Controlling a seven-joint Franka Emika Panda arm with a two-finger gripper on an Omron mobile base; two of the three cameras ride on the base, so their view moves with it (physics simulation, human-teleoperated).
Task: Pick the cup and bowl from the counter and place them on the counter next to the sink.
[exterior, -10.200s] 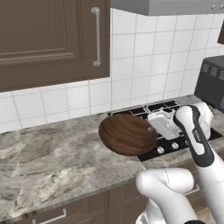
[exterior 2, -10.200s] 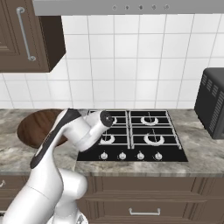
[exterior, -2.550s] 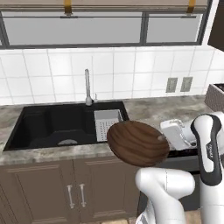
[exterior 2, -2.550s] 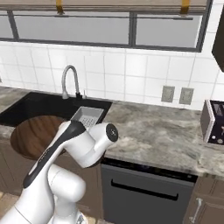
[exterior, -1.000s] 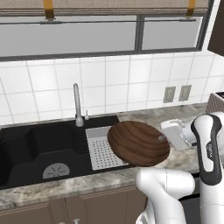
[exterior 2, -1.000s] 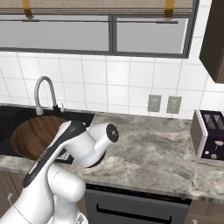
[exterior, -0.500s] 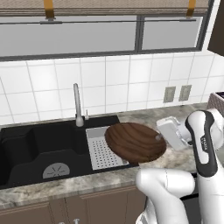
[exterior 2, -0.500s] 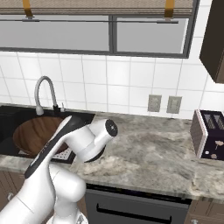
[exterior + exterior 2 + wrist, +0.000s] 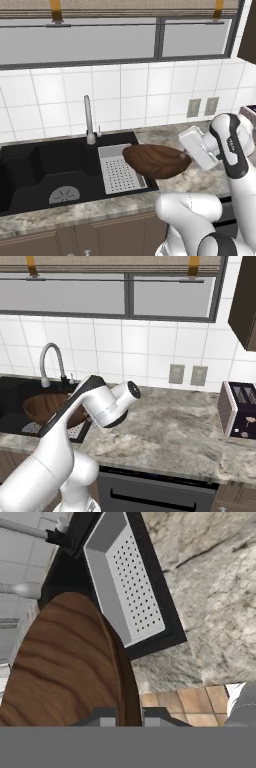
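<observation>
Looking along the hand view, you've got the gripper pinched onto the rim of the bowl: the two dark finger tips sit at 6 o'clock in that picture, one on each side of the thin wooden edge, jaws nearly together with just the rim between them. So the jaws are clamped on the bowl, and the rest of it fans out from the tips toward 10 o'clock, wood grain facing you.

From the left base view the bowl hangs in the air, tilted, with the gripper at its 3 o'clock edge. It's above the right end of the sink, overlapping the grey perforated tray and the counter to the right of the sink. The chrome faucet stands at about 10 o'clock from the bowl.

In the right base view the bowl peeks out at 9 o'clock of the arm, over the basin. A toaster sits on the counter far off at 3 o'clock.
</observation>
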